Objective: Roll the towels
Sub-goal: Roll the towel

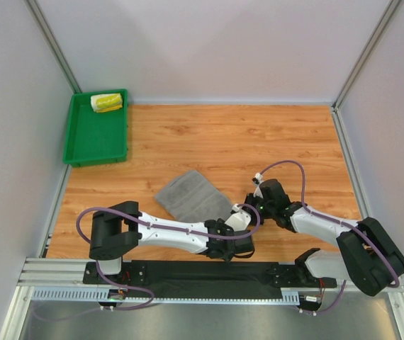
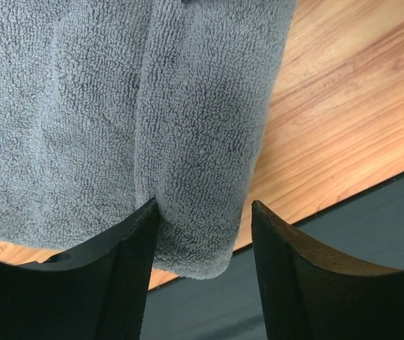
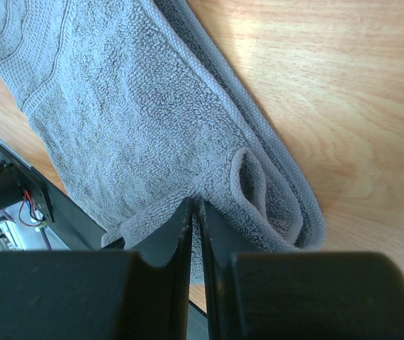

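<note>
The large grey terry towel [image 1: 190,195] lies on the wooden table, with a rolled fold along its near edge [image 3: 273,191]. My left gripper [image 1: 236,235] is open; a thick fold of the grey towel [image 2: 202,142] sits between its jaws [image 2: 205,219], touching the left finger [image 2: 135,248]. My right gripper [image 1: 248,207] is shut on a thin layer of the towel's edge [image 3: 196,205], beside the rolled fold. The white-yellow towel [image 1: 107,103], rolled up, lies in the green tray [image 1: 92,138] at the far left.
A black mat [image 1: 188,273] runs along the table's near edge under the arms and shows in the left wrist view [image 2: 372,227]. Grey walls and metal posts enclose the table on three sides.
</note>
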Tool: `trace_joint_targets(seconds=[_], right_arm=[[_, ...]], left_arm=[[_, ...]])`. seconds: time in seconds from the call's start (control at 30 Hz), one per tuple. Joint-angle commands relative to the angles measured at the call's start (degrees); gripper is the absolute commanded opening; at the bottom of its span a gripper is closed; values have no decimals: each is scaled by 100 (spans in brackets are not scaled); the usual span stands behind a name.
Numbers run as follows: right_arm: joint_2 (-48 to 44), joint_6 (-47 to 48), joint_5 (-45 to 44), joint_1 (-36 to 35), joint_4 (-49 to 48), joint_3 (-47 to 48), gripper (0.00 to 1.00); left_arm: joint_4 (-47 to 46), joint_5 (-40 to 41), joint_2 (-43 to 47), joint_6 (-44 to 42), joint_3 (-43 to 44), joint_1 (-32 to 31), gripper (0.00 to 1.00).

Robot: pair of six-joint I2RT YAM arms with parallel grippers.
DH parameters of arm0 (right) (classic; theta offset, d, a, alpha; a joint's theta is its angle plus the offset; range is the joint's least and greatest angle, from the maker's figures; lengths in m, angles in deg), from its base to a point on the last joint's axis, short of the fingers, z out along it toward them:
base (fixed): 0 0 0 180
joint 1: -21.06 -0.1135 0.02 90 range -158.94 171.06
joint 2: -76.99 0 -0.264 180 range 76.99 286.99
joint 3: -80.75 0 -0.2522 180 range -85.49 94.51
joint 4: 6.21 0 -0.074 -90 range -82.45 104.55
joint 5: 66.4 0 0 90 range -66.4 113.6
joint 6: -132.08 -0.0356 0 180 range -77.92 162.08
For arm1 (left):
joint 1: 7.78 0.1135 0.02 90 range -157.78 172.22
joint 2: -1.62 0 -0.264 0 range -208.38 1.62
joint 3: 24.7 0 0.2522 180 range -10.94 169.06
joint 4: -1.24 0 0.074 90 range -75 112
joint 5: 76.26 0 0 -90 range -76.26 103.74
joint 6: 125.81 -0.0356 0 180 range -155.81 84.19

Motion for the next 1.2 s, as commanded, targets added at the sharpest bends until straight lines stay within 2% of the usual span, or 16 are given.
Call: trace_joint_targets(seconds=[0.0,0.17,0.37,0.6,0.63,0.67,0.7,0.8,0.97,1.17], right_arm=[[87,284,-545,-19,286,-123,10],[184,284,-545,-19,268,-62,10],[307,425,-615,-11,602,324,10],[395,609,-730,-11,997,799,10],[439,618,-730,-2,1050,834,10],[465,636,-739,-2,1068,870,10],[474,645,-747,-2,1085,913,10],[527,688,-765,24,1156,958,11],[588,689,-765,60,1156,923,11],[536,776,-896,191,1331,984,11]], left_arm=[[-269,-429,34,147,-374,3,61],[-445,-605,149,209,-735,11,60],[-708,-1106,8,156,-1041,-41,49],[-630,-1151,-211,200,-1043,-41,38],[-595,-1151,-316,227,-999,-33,34],[-560,-1133,-352,227,-955,-33,21],[-473,-1124,-448,209,-868,-33,14],[-376,-1133,-458,157,-753,-33,1],[-577,-1203,60,209,-945,28,0],[-1262,-1896,1000,376,-1526,389,0]])
